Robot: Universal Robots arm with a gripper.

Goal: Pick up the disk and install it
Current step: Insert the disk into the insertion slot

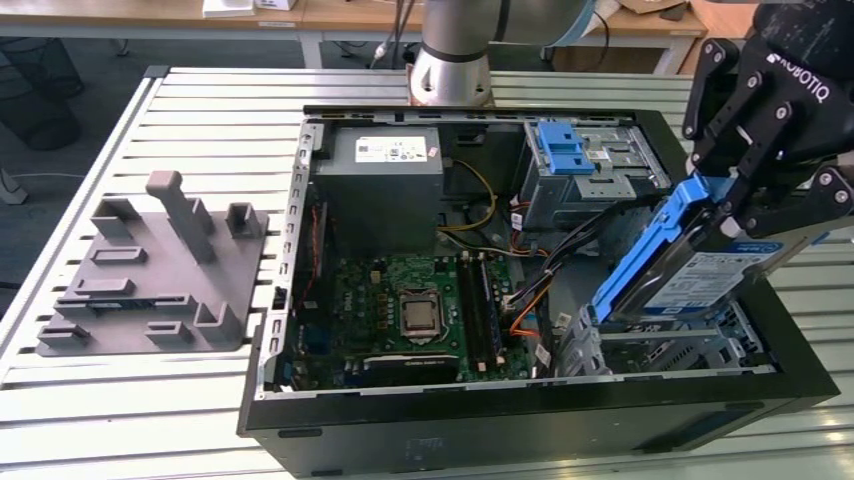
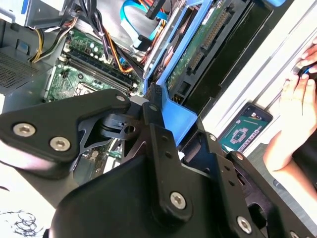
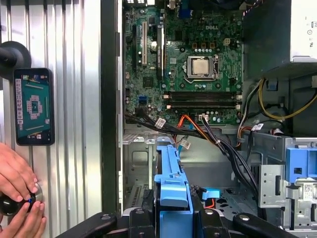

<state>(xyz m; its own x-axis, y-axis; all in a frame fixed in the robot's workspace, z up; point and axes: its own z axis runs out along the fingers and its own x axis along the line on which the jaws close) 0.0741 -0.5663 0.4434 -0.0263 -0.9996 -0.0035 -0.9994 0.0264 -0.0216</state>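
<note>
Your tool (image 1: 731, 205) is clenched on the disk (image 1: 705, 282), which hangs tilted with its lower end at the open bay (image 1: 667, 352) of the computer case (image 1: 534, 425), on the exterior view's right. You appear to be mid-install. Seating likely calls for the rails squared with that bay.

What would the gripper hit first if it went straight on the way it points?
Probably the metal bay in the corner of the case, just beneath the disk the gripper holds; depth is unclear.
</note>
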